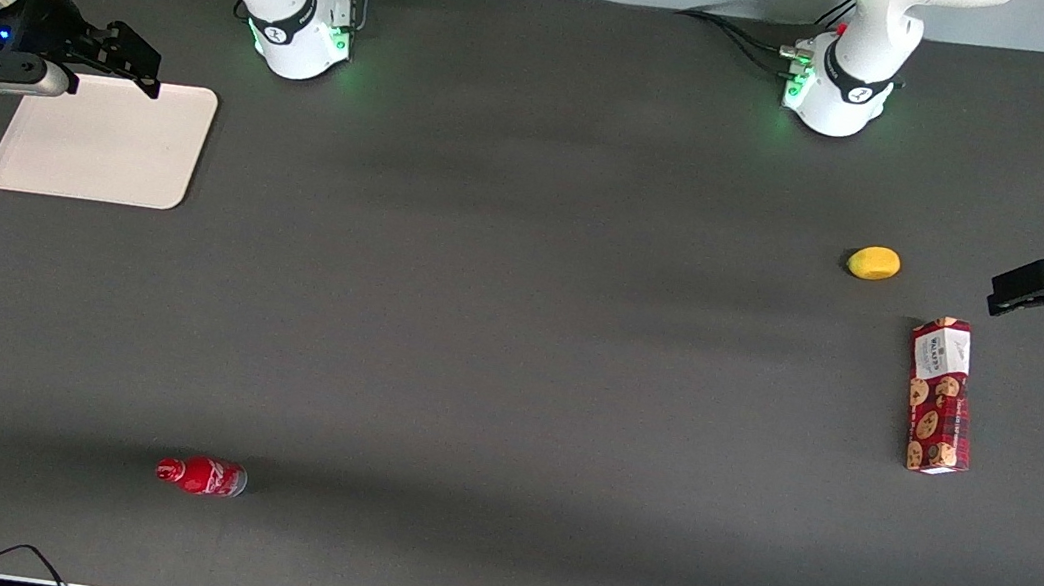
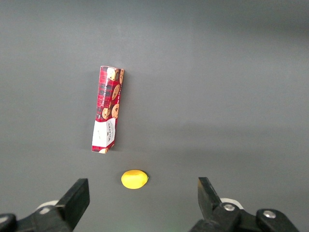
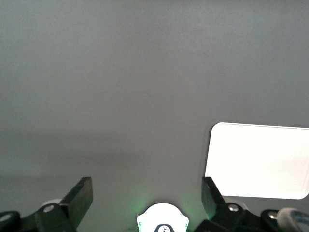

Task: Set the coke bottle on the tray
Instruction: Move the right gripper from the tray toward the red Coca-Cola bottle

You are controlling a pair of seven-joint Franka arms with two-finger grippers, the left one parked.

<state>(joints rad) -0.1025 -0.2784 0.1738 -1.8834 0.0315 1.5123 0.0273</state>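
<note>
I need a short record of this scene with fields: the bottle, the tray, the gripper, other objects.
coke bottle: lying on its side on the table, nearer to the front camera than the tray, untouched
tray: flat on the table, nothing on it
gripper: open, holding nothing, above the tray's edge
other objects: lemon and cookie box, toward the parked arm's end
step status: bottle not yet picked up

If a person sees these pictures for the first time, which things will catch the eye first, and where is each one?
The red bottle lies on its side alone on the dark table, nearest the front camera. The cream tray sits bare toward the working arm's end, with the open, empty hand above its edge. Toward the parked arm's end lie a yellow lemon and, nearer the camera, a red cookie box.
</note>
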